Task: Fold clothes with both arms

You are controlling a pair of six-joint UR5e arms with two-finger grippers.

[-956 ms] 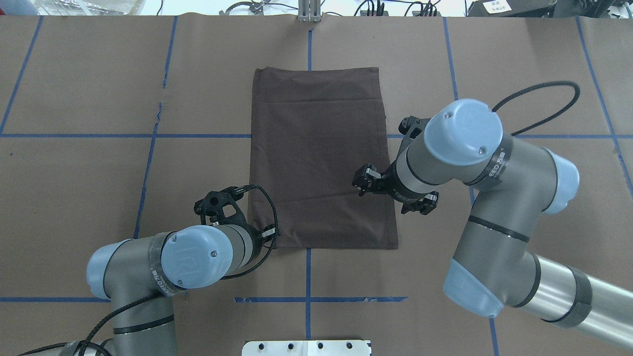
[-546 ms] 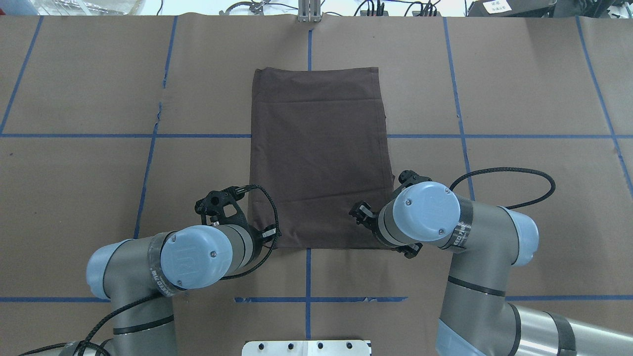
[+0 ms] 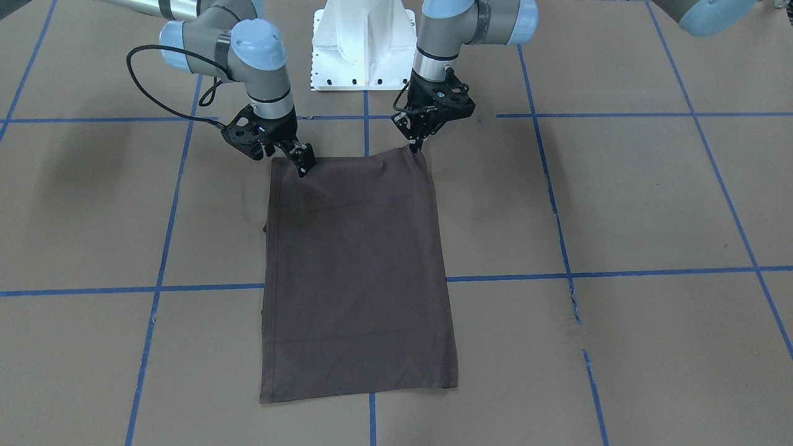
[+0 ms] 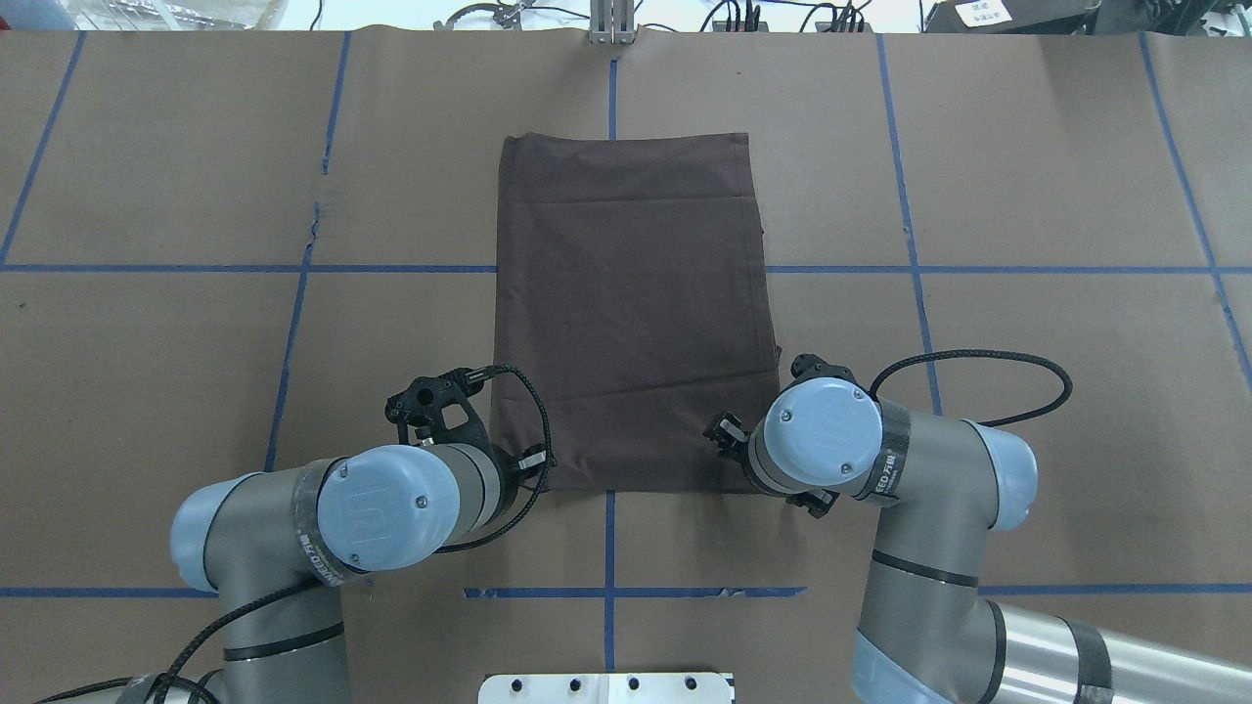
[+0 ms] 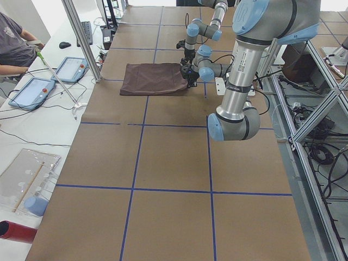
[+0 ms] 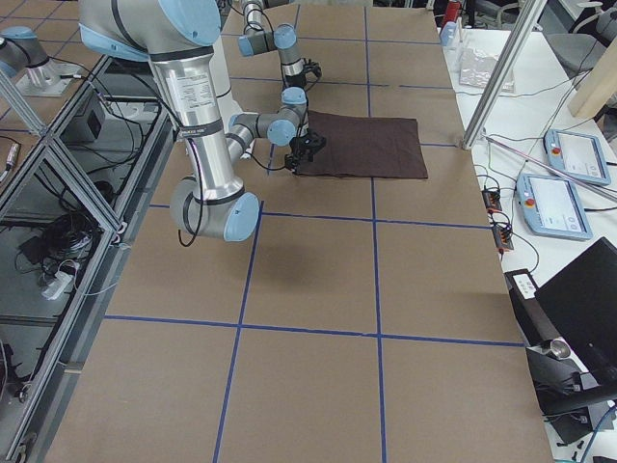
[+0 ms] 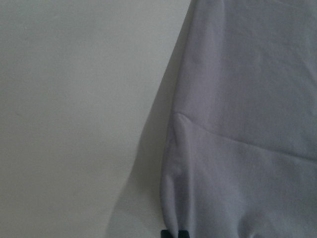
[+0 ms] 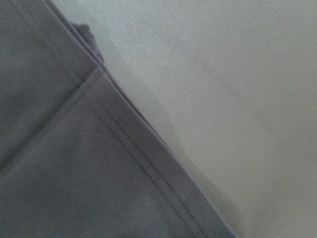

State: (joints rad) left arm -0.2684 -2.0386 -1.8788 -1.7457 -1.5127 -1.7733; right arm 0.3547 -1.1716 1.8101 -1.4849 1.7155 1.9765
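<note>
**Q:** What stands around the work, and does anything block my view?

**A:** I see the T-shirt point(image 4: 626, 303) lying flat at the middle of the table point(image 4: 1027, 176), folded into a long rectangle with 1 short edge toward the white base point(image 3: 364, 43). Both arms crowd that edge. The left hand point(image 3: 414, 147) is clenched on 1 corner of the cloth, which puckers up a little at its tips. The right hand point(image 3: 303, 166) sits at the other near corner, touching the cloth. From overhead its own wrist covers it, but the front view shows that it is open.

**Q:** And the surface, the room?

**A:** Brown paper covers the table, marked into squares by blue tape lines point(image 4: 293, 332), with a small tear point(image 4: 315, 220) beside 1 of them. Along the far side runs a white bench with 2 tablets point(image 5: 32, 92), an aluminium post point(image 5: 81, 38) and a seated person point(image 5: 13, 41).
</note>
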